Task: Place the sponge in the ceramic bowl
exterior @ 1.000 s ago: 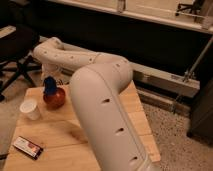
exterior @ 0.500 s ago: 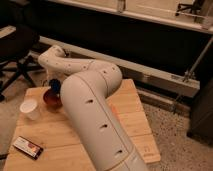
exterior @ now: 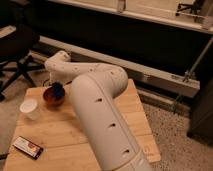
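Gripper (exterior: 56, 83) hangs just above the bowl (exterior: 49, 100); whether it is spread or pinching cannot be told. No sponge is seen at the bowl's far rim.

The bench (exterior: 65, 136) is pale, matt wood in planks with faint grain. The arm (exterior: 100, 117) across the centre of the frame has a smooth off-white plastic shell with a soft sheen. The pincer (exterior: 56, 84), dark and dull, sits left of centre just above the ceramic bowl (exterior: 49, 101), whose orange-red glaze looks glossy. The floor (exterior: 175, 135) at the right is speckled and rough.
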### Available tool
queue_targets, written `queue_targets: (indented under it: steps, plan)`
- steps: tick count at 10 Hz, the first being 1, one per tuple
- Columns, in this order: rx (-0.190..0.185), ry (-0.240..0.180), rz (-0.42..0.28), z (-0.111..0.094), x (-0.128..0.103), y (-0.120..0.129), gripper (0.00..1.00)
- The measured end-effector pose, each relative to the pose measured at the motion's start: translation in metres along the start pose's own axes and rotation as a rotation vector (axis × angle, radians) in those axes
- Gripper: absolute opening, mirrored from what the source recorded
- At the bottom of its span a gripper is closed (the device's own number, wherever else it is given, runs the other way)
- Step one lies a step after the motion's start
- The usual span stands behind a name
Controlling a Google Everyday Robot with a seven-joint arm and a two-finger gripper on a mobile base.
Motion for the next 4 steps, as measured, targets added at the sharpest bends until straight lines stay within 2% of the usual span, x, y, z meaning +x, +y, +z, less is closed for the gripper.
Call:
queue_targets:
  steps: [2, 4]
  plan:
    - [-0.03, 0.005, -0.011, -0.0156, 0.0021, -0.0037, 0.8]
    - [-0.035, 0.005, -0.009, -0.0183, 0.0016, -0.0065, 0.8]
